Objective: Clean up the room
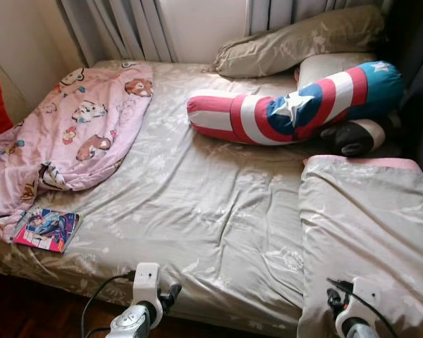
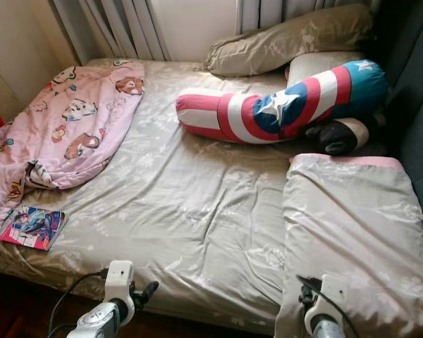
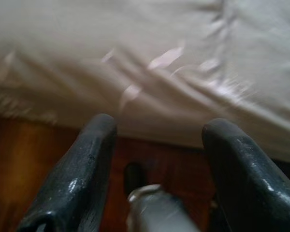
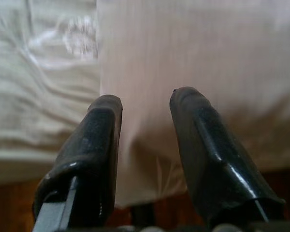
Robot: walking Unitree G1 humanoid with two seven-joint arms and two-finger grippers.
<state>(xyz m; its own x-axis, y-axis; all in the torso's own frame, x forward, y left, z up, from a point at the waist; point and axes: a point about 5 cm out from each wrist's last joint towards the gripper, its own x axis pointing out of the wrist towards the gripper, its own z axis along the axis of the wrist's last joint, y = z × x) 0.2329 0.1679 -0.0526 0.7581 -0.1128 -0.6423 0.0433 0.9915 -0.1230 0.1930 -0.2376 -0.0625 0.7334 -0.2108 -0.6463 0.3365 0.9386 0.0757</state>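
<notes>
Beige sheet (image 1: 197, 204): covers the bed, wrinkled, not yet smoothed.
Pink blanket (image 1: 77, 127): lies crumpled on the bed's far left part; 1 corner hangs toward the near edge.
Comic book (image 1: 47, 229): rests on the sheet at the near left edge, just beside the blanket.
Striped bolster (image 1: 289, 105): lies across the far right part, in front of 2 pillows (image 1: 296, 42).
Folded quilt (image 1: 366, 232): rests on the near right part, overhanging the edge.
Left gripper (image 3: 154, 159): fingers spread wide, empty, low at the bed's near edge.
Right gripper (image 4: 145, 145): fingers narrowly apart, empty, pointing at the quilt's overhang.
Progress: judged early; blanket, book and bedding appear untouched, so all tidying remains.
</notes>
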